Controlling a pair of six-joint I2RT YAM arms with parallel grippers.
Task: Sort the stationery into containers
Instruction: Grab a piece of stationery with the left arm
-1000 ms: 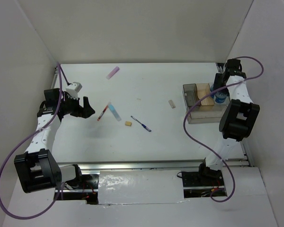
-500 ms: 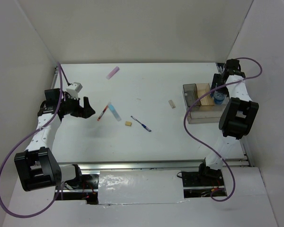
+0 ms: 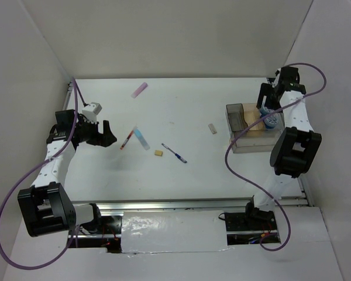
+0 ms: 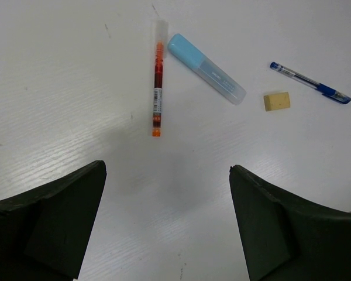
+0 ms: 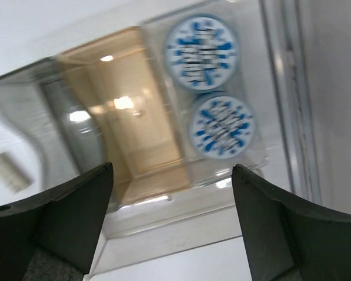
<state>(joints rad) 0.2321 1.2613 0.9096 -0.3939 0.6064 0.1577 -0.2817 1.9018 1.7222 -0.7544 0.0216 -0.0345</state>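
Observation:
Two blue-white rolls (image 5: 202, 51) (image 3: 273, 120) lie side by side in the right end compartment of the clear tray (image 5: 164, 216) (image 3: 251, 147). My right gripper (image 5: 172, 170) (image 3: 264, 100) hovers open above the tray, holding nothing. At the left, my left gripper (image 4: 167, 170) (image 3: 108, 134) stands wide open over bare table. Just beyond it lie the red pen (image 4: 158, 88) (image 3: 126, 139) and the light-blue bar (image 4: 206, 68) (image 3: 142, 139). Further right are the tan cube (image 4: 276, 100) (image 3: 158, 153) and the blue pen (image 4: 310, 83) (image 3: 174, 153). A pink bar (image 3: 140, 89) lies far back, and a beige block (image 3: 212, 128) (image 5: 7, 171) left of the tray.
The tray has a smoky-grey section (image 3: 235, 117) at its left end and an amber one in the middle. White walls enclose the table on the left, back and right. A purple cable (image 3: 237, 152) loops past the tray's front.
My right gripper has opened wider and drawn back and up from the rolls, which stay in the tray. The left arm has not moved.

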